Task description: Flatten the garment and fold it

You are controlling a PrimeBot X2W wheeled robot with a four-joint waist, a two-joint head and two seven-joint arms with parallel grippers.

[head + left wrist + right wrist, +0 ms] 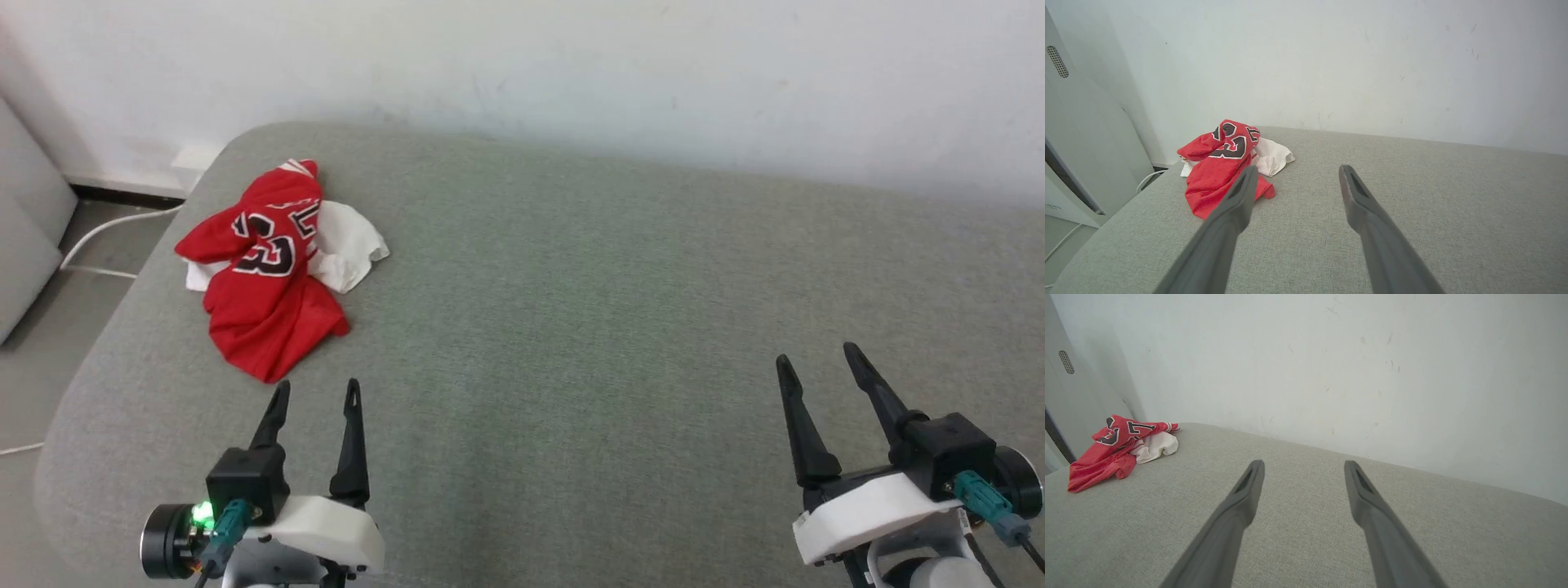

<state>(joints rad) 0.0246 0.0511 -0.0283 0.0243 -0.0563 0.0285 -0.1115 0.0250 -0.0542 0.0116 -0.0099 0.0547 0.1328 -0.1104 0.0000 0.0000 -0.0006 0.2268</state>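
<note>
The garment [265, 273] is a red shirt with white sleeves and black white-edged print, lying crumpled in a heap at the far left of a grey-green padded surface [588, 310]. It also appears in the left wrist view as the garment [1220, 171], and far off to the left in the right wrist view as the garment [1118, 451]. My left gripper [317, 390] hovers open just in front of the heap, nothing between its fingers. At the lower right, my right gripper [816, 355] stands open and empty, far from the shirt.
The padded surface has a rounded left edge [98, 359] dropping to the floor, where a white cable [106, 237] runs. A white wall [571, 73] lies behind. A pale grey panel [1081, 139] stands at the left.
</note>
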